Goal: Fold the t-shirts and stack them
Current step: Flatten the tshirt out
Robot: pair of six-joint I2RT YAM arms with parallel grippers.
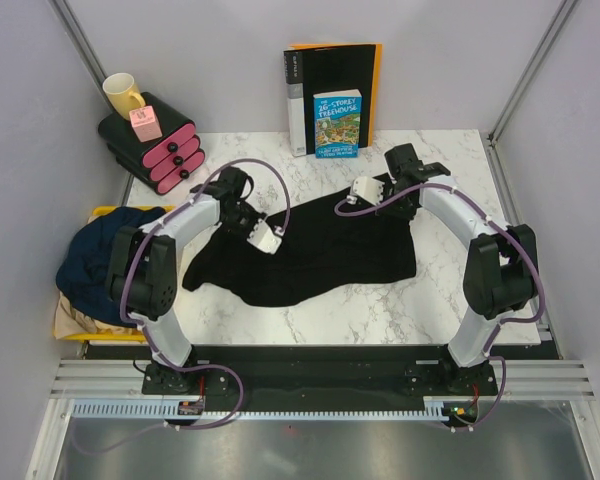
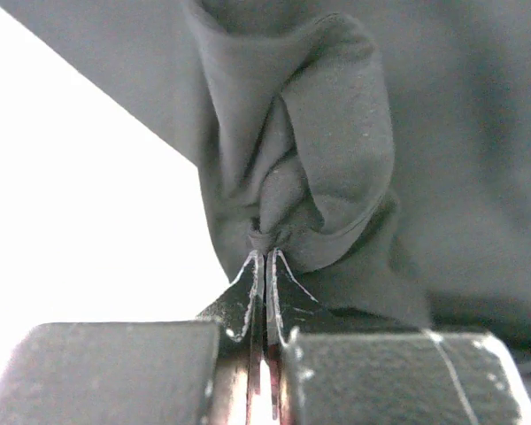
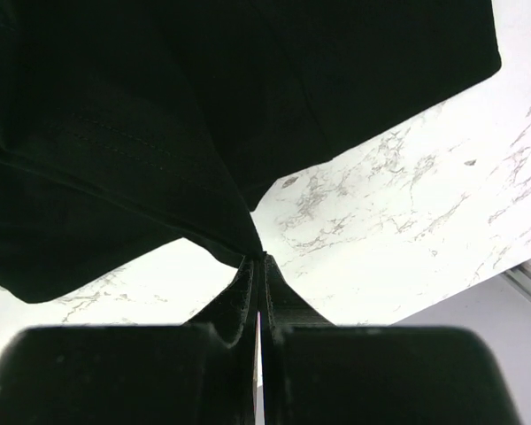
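A black t-shirt (image 1: 310, 255) lies spread and rumpled across the middle of the marble table. My left gripper (image 1: 282, 233) is at its upper left part, shut on a bunched fold of the black cloth (image 2: 327, 150), which rises from the closed jaws (image 2: 267, 254). My right gripper (image 1: 343, 206) is at the shirt's far edge, shut on a pinch of the cloth's edge (image 3: 159, 133) that drapes away from the tips (image 3: 261, 258). A dark navy t-shirt (image 1: 95, 255) lies heaped at the left on a tan one (image 1: 70, 322).
A yellow tray (image 1: 105, 212) holds the heaped shirts off the table's left edge. At the back stand a black binder with an orange back (image 1: 330, 75) and a book (image 1: 337, 123). Back left is a black-and-pink drawer stack (image 1: 165, 150) with a yellow mug (image 1: 123, 95) and a pink cube (image 1: 145, 124).
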